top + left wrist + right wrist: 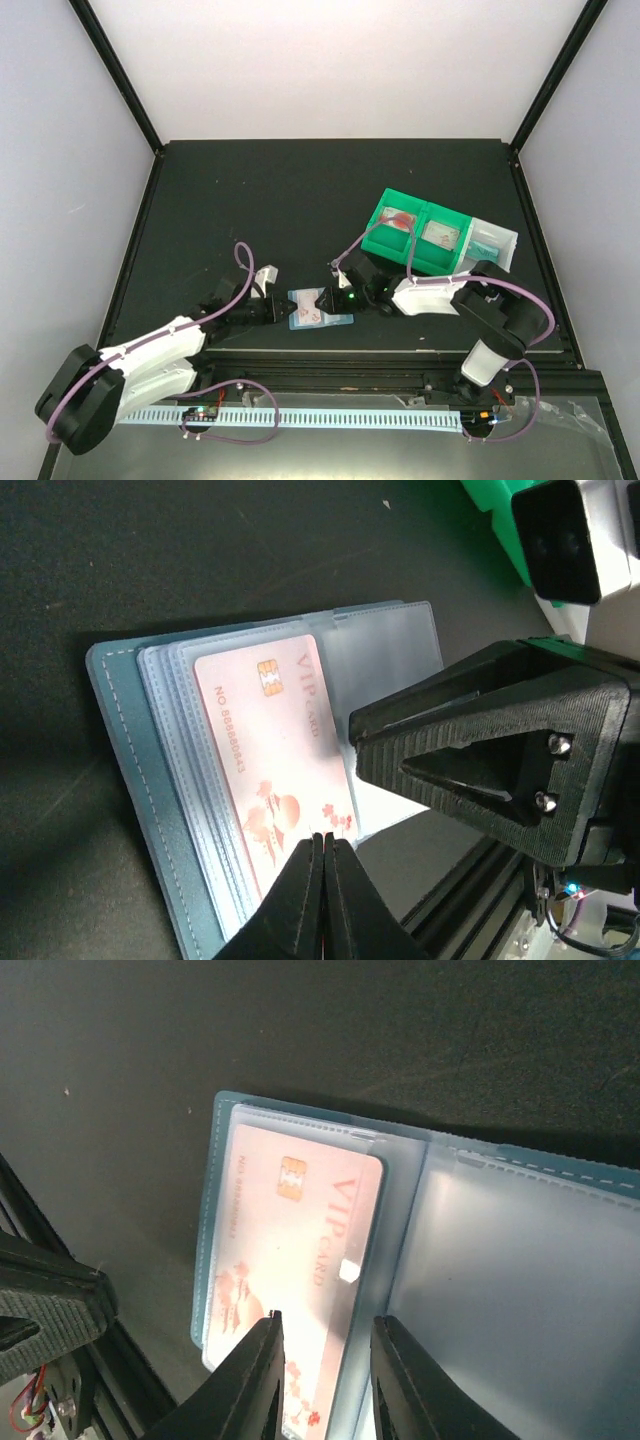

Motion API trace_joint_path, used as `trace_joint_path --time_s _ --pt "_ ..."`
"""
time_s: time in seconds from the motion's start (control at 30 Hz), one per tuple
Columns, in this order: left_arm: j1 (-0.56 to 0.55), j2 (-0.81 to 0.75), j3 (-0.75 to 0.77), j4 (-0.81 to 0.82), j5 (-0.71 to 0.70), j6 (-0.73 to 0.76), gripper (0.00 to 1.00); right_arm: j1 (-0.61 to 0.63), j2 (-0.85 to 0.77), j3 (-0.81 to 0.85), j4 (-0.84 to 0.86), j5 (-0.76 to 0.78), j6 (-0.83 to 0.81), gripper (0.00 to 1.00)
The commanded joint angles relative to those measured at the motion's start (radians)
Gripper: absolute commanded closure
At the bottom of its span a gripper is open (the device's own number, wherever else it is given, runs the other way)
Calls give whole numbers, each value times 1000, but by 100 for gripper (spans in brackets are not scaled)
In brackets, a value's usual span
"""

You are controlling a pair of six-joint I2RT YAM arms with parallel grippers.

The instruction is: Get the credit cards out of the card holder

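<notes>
The light blue card holder (338,321) lies open near the table's front edge. A whitish-pink credit card (270,750) with red print sits in the top sleeve of the card holder (120,760), also seen as the credit card (300,1230) in the card holder (520,1260). My left gripper (325,838) is shut, its tips together over the card's near end; nothing shows between them. My right gripper (322,1322) is open, one finger over the card and the other over the sleeve's fold. In the top view the left gripper (285,308) and right gripper (335,298) meet at the holder from either side.
A green compartment bin (415,232) with a red item inside and a clear bin (492,243) stand at the back right of the holder. The table's front rail (330,350) runs just below it. The right gripper's body (480,760) looms close on the left wrist view's right.
</notes>
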Motion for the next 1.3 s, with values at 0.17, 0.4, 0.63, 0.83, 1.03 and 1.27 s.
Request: trace_joint_path --time_s 0.17,0.4,0.63,0.83,1.03,1.27 --pt "7 93 11 65 -28 44 98 8 41 11 46 3 -12 75" --pt "6 158 8 88 -10 64 98 8 72 13 59 -8 -9 77" --pt "5 224 22 101 0 84 98 8 66 16 48 -6 -14 79" --pt "6 244 18 106 -8 79 98 8 74 -5 72 -10 -8 81" --pt "7 224 19 73 -38 89 98 8 63 -21 108 -18 -2 88" --pt "6 214 19 41 -81 95 98 8 57 -16 92 -17 -16 99"
